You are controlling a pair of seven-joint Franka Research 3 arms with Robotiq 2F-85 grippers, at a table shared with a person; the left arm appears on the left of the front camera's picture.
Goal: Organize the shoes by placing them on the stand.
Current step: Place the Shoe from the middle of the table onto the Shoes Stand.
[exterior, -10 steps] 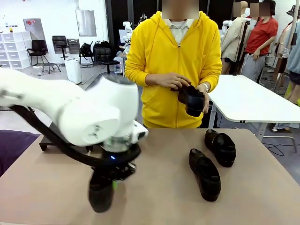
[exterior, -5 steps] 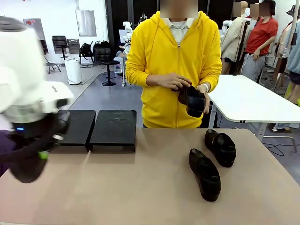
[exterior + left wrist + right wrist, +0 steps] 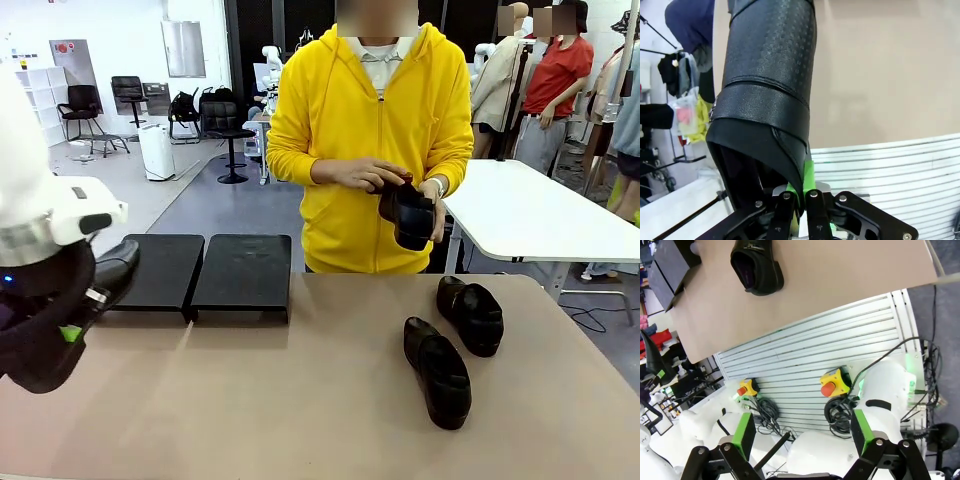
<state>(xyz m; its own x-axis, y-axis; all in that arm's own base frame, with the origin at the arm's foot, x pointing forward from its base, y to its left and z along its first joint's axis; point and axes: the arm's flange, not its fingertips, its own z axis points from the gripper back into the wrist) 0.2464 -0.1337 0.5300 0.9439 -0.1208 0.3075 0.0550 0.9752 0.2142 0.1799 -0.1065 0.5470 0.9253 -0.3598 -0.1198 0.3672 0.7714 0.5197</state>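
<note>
Glossy leather, pinched only at the opening rim of the shoe by the left jaws, could slip before reaching the stand. The right jaws stand apart, empty.

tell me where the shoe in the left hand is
Front view, far left: the shoe hangs in the shut left hand above the table, beside the stand's left panel.

The left tool grips a black shoe clear of the desk, with the shoe's glossy end at the left edge of the stand. Right of the stand, a near shoe and a far shoe lie close together on the desk. Beyond the stand's right side, a person in a yellow hoodie holds a fourth shoe in both hands.
</note>
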